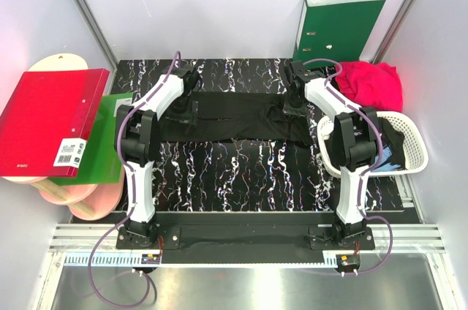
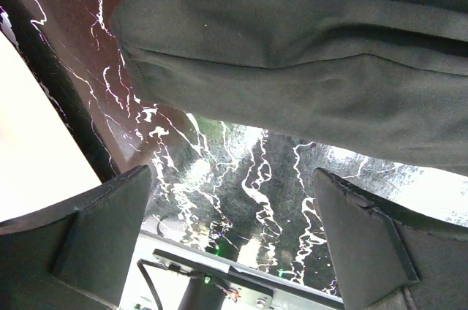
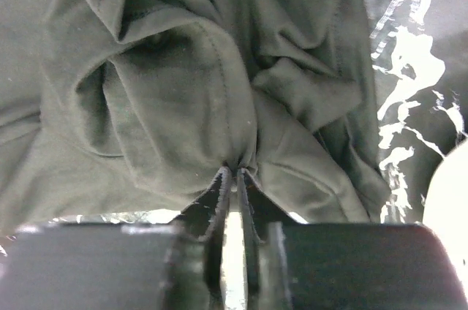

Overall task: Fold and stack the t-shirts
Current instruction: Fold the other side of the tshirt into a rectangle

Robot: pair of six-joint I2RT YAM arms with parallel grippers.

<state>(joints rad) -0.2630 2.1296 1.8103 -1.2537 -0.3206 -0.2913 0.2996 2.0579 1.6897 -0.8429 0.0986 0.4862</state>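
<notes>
Black t-shirt (image 1: pixel 234 116) lies stretched across the table (image 1: pixel 241 171).
Right gripper (image 3: pixel 234 178) pinches a bunched fold; left gripper (image 2: pixel 230 182) gapes wide beside its edge.

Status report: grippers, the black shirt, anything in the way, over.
Left gripper open at left end of black t-shirt. Right gripper shut on its right end. Shirt lies in a long strip. White basket close to that end.

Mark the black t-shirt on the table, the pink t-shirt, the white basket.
black t-shirt (image 1: pixel 234 116): top view, middle of the cloth.
pink t-shirt (image 1: pixel 369 83): top view, middle of the heap.
white basket (image 1: pixel 417 150): top view, right wall.
</notes>
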